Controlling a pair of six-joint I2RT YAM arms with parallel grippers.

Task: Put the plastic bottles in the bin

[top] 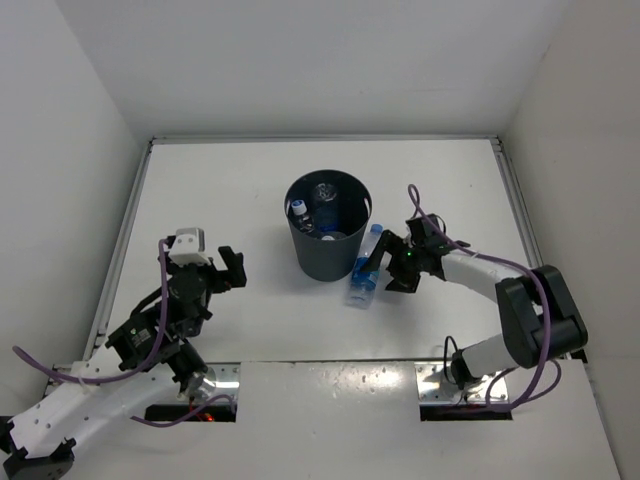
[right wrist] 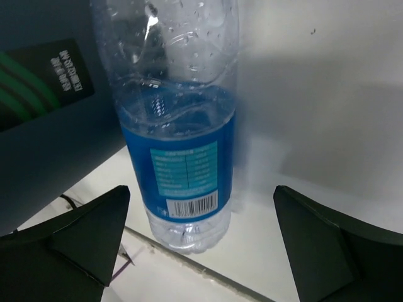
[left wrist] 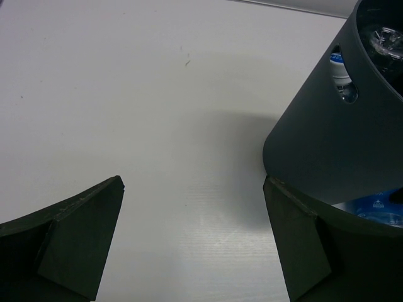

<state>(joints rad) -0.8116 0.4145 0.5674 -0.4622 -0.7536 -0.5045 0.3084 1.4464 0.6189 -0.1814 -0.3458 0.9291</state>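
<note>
Right gripper [top: 386, 266] fingers spread wide either side of blue-label bottle [top: 364, 272], not clamped on it. Left gripper [top: 222, 282] fingers wide apart, empty, near the bin's left side. Table [top: 250, 180] walled on three sides, bare left of bin [top: 325, 262]. Blue-label bottle on table against bin's right wall. Other bottles [top: 322, 195] inside bin.

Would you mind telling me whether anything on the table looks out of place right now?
One blue-labelled bottle sits outside the bin, beside its right side, while other bottles are already inside. The open right gripper is at it but not gripping. Nothing looks spilled or damaged.
</note>
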